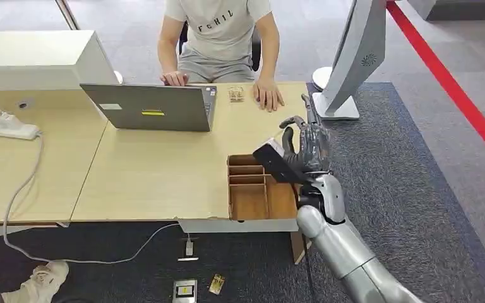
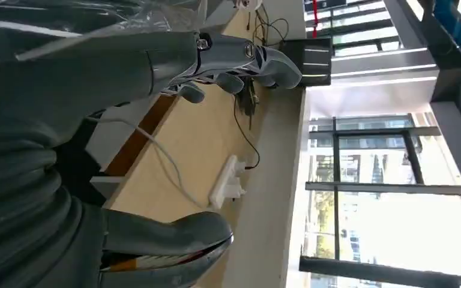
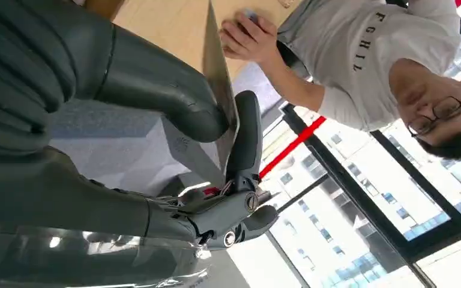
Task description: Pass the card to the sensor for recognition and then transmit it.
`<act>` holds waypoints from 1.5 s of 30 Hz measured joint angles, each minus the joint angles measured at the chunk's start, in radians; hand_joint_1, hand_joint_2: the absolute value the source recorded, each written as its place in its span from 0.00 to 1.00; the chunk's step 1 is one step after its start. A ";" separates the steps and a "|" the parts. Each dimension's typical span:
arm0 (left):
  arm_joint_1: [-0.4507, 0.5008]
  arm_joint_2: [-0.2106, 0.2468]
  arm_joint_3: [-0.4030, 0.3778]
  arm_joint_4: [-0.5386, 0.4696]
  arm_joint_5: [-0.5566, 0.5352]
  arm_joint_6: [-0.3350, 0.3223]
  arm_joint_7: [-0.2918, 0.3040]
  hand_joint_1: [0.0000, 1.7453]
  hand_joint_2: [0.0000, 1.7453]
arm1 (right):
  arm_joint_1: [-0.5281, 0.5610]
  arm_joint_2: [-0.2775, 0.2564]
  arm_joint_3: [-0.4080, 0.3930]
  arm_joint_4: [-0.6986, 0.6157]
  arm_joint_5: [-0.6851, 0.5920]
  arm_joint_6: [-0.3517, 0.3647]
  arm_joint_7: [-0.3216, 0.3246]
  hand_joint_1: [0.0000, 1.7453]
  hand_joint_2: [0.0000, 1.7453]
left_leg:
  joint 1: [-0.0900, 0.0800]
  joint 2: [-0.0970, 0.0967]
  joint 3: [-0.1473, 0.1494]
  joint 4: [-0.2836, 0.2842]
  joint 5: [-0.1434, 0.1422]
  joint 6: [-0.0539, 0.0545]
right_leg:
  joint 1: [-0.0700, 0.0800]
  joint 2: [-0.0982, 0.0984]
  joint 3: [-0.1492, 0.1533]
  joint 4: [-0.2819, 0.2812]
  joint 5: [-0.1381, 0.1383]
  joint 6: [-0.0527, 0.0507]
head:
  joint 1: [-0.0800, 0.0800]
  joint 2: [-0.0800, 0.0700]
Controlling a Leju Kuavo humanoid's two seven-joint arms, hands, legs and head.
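My right hand (image 1: pixel 307 149) is raised above the right end of the table and pinches a pale card (image 1: pixel 276 161) between thumb and fingers. The card is held up beyond the wooden compartment box (image 1: pixel 251 201) at the table's front edge. In the right wrist view the card (image 3: pixel 218 67) shows edge-on, clamped between the thumb and a dark finger (image 3: pixel 245 135). A grey-white standing device (image 1: pixel 354 58) rises at the table's far right. My left hand (image 2: pixel 241 60) hangs beside the table with thumb and fingers apart, holding nothing.
A person sits behind the table, one hand (image 1: pixel 268 96) flat on it, the other at an open laptop (image 1: pixel 153 108). A small object (image 1: pixel 236 95) lies by that hand. A power strip (image 1: pixel 4 127) and cable lie left. Small items (image 1: pixel 185 290) lie on the carpet.
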 joint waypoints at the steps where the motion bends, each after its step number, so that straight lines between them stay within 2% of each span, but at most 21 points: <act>1: 0.000 0.000 0.000 0.000 0.000 0.000 0.000 0.00 1.00 | 0.000 -0.002 0.000 -0.009 0.000 0.000 0.000 1.00 1.00 | 0.000 0.000 0.000 0.000 0.000 0.000 | 0.000 0.000 0.000 0.000 0.000 0.000 | 0.000 0.000; 7: 0.006 0.000 0.000 0.001 -0.024 0.000 0.000 0.00 1.00 | -0.012 0.008 0.002 -0.038 -0.005 -0.007 -0.024 1.00 1.00 | 0.000 0.000 -0.001 0.000 0.000 0.000 | 0.000 0.000 0.000 0.000 0.000 0.000 | 0.000 0.000; 13: 0.018 0.000 -0.005 0.012 -0.046 0.000 0.000 0.00 1.00 | -0.082 0.059 0.014 0.029 0.052 -0.032 -0.026 1.00 1.00 | 0.000 0.000 -0.001 0.000 0.000 0.000 | 0.000 0.000 0.000 0.001 0.000 0.000 | 0.000 0.000; 21: 0.022 0.000 -0.005 0.031 -0.025 0.000 0.000 0.00 1.00 | -0.172 0.133 0.040 0.185 0.150 -0.056 0.016 1.00 1.00 | 0.000 0.000 -0.001 0.000 0.000 0.000 | 0.000 0.000 0.000 0.001 0.000 0.000 | 0.000 0.000; 27: 0.019 0.000 0.000 0.034 0.024 0.000 0.000 0.00 1.00 | -0.217 0.167 0.049 0.305 0.204 -0.071 0.086 1.00 1.00 | 0.000 0.000 -0.001 0.000 0.000 0.000 | 0.000 0.000 -0.001 0.001 0.000 0.000 | 0.000 0.000; 36: 0.001 0.000 0.045 0.034 0.092 0.000 0.000 0.00 1.00 | -0.242 0.174 0.049 0.417 0.231 -0.080 0.133 1.00 1.00 | 0.000 0.000 -0.001 0.000 0.000 0.000 | 0.000 0.000 -0.001 0.001 0.000 0.000 | 0.000 0.000; 45: -0.009 0.000 0.074 0.034 0.105 0.000 0.000 0.00 1.00 | -0.247 0.174 0.049 0.466 0.238 -0.080 0.141 1.00 1.00 | 0.000 0.000 -0.001 0.000 0.000 0.000 | 0.000 0.000 -0.001 0.001 0.000 0.000 | 0.000 0.000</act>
